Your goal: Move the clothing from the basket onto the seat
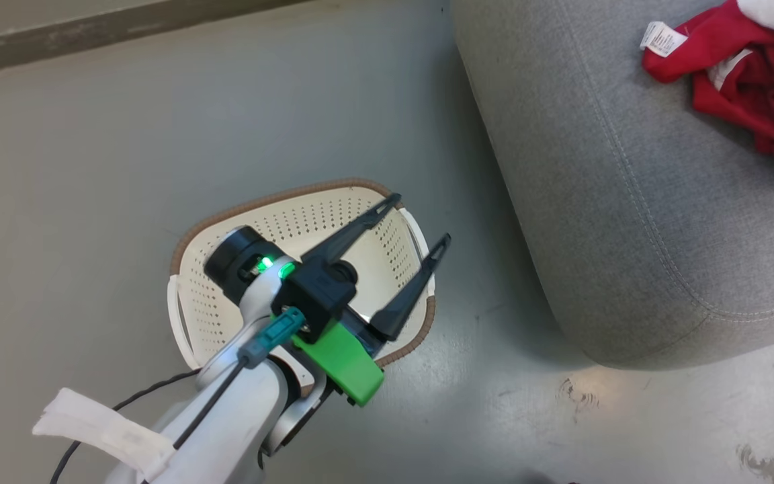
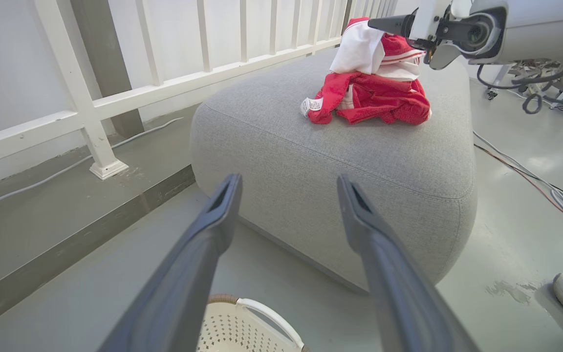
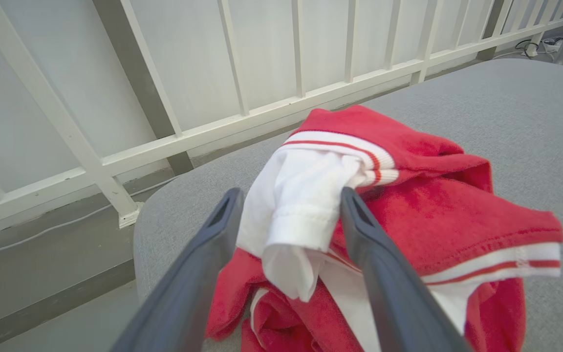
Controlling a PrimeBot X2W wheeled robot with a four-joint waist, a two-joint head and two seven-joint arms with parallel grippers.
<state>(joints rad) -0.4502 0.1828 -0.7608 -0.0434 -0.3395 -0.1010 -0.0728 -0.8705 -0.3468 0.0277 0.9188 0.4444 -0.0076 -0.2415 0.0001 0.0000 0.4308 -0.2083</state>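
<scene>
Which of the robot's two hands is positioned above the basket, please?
The left hand, open above the basket on the floor; the right hand is at the clothing on the seat instead.

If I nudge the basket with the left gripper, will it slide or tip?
Probably slides: the basket looks like thin perforated plastic, likely light, on a smooth floor. Tipping seems unlikely, since it sits low and wide. Its walls may flex.

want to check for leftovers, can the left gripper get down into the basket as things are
Probably yes, once it tilts down: the left gripper hangs open just above the basket, whose top is uncovered, with nothing between them.
</scene>
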